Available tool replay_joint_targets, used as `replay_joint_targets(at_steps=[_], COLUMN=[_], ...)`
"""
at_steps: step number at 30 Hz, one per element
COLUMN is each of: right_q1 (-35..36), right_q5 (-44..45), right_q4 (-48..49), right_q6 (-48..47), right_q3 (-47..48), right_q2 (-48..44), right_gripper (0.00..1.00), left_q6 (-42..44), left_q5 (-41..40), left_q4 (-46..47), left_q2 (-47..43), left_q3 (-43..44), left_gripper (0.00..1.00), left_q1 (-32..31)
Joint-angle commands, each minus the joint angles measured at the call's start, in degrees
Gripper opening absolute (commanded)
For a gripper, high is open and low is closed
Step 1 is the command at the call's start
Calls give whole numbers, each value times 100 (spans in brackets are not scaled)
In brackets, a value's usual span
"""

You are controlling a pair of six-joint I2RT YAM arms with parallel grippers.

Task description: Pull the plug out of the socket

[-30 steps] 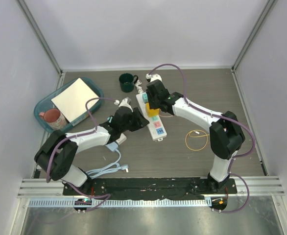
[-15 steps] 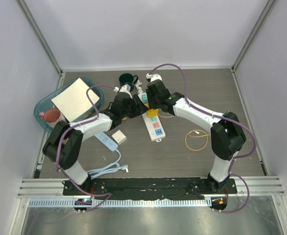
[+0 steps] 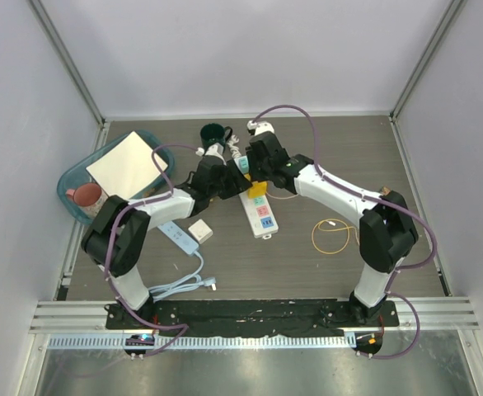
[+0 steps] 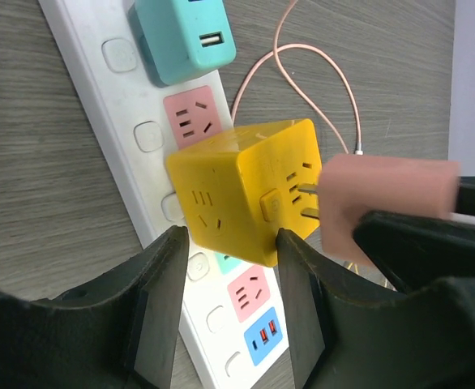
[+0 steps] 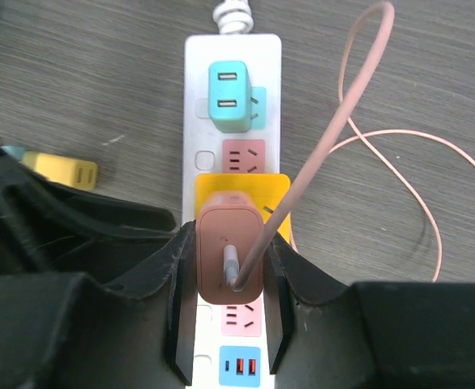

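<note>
From above, you see the yellow cube sitting on the white power strip. The left gripper is pushed up to one side of the cube and the right gripper is right over it, so the plug is hidden here. In the left wrist view, the left gripper squeezes the low sides of the yellow cube with its fingers. The pink plug sticks out of the cube's face, and its metal pins show a little. In the right wrist view, the right gripper pinches the pink plug by its two flat sides, just over the cube. The pink cord loops away from it. The plug looks small, light and hard, so it should not squash, but its smooth sides may slip. Hold the hard body, never the bendy cord. Pull straight away from the cube so the pins do not bend.
</note>
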Motion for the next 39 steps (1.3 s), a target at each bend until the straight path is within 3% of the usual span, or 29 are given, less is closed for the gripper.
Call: replay_joint_targets(at_steps=[1, 7, 13, 21, 29, 35, 36, 39], right_q1=[29, -103, -762, -1553, -1984, -2072, -2098, -2177], right_q5=[-123, 88, -121, -711, -1273, -1292, -1318, -1274], right_q4=[237, 114, 114, 227, 342, 412, 412, 351], right_q6=[49, -162, -198, 4, 118, 101, 58, 31], right_q3=[465, 589, 492, 264, 202, 106, 97, 79], right_q2=[-595, -692, -640, -16, 679, 915, 934, 934], right_gripper=[1, 1, 1, 4, 10, 30, 32, 48], left_q6=[93, 75, 251, 436, 647, 708, 752, 927], left_q5=[-309, -300, -283, 113, -28, -151, -142, -98], left_q4=[-189, -153, -399, -671, -1313, -1691, -1735, -2113], left_q2=[350, 403, 122, -817, -1697, -2260, -2304, -2532], left_q3=[9, -140, 17, 334, 423, 185, 133, 88], left_gripper=[51, 50, 50, 55, 62, 69, 76, 79], left_q1=[41, 41, 41, 41, 129, 199, 199, 208])
